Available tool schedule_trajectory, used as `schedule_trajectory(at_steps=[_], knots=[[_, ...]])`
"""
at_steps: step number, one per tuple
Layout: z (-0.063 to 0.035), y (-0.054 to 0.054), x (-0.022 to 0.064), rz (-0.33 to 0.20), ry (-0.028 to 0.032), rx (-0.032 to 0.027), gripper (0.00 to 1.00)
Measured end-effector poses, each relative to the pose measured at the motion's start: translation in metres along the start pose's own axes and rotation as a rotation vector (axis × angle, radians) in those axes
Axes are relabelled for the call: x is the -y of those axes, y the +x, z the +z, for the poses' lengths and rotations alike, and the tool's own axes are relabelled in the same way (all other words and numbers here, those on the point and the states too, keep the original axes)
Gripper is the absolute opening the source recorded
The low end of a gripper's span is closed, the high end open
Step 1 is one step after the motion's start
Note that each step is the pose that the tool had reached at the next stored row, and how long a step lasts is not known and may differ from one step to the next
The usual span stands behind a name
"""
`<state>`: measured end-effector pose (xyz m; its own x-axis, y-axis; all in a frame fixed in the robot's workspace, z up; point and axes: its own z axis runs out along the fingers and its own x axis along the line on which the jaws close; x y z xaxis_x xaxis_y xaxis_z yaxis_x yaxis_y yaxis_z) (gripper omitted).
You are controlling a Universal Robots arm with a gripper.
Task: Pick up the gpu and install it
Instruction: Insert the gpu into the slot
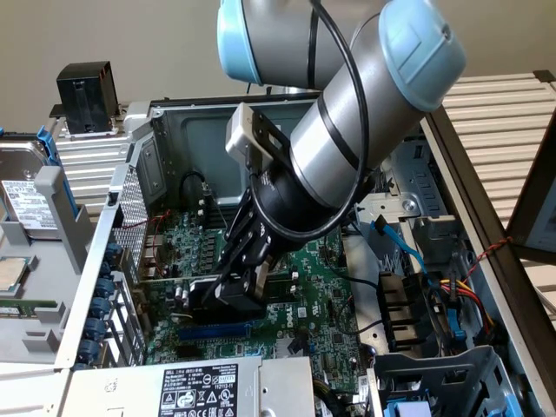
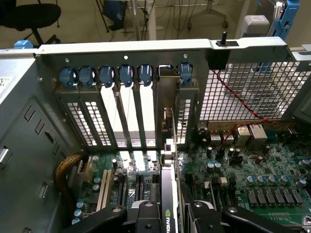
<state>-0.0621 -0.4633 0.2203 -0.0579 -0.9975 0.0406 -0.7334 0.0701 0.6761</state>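
The gpu (image 2: 167, 194), a black shrouded card with a green logo, stands on edge over the motherboard (image 2: 252, 170). Its metal bracket (image 2: 165, 102) lies against a slot opening in the case's rear wall. My gripper (image 2: 171, 218) is shut on the gpu, one finger on each side of the card. In the exterior view my gripper (image 1: 236, 291) reaches down into the open case, holding the gpu (image 1: 201, 302) just above the blue expansion slot (image 1: 213, 331). Whether the card's edge sits in a slot is hidden.
Blue bracket clips (image 2: 104, 75) line the rear wall. A power supply (image 1: 200, 387) lies at the case's near edge. Blue and coloured cables (image 1: 452, 295) and a drive cage fill the exterior view's right. A hard drive (image 1: 26, 204) rests outside the case at that view's left.
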Motion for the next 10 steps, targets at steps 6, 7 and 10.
schedule_trajectory(at_steps=[6, 7, 10], knots=[[0.0004, 0.0000, 0.0004, 0.000, 0.0014, -0.0001, 0.27], [0.0006, 0.0000, 0.0005, 0.000, 0.0014, 0.0001, 0.27], [0.0009, -0.0001, 0.0008, 0.000, 0.0014, 0.0000, 0.27]])
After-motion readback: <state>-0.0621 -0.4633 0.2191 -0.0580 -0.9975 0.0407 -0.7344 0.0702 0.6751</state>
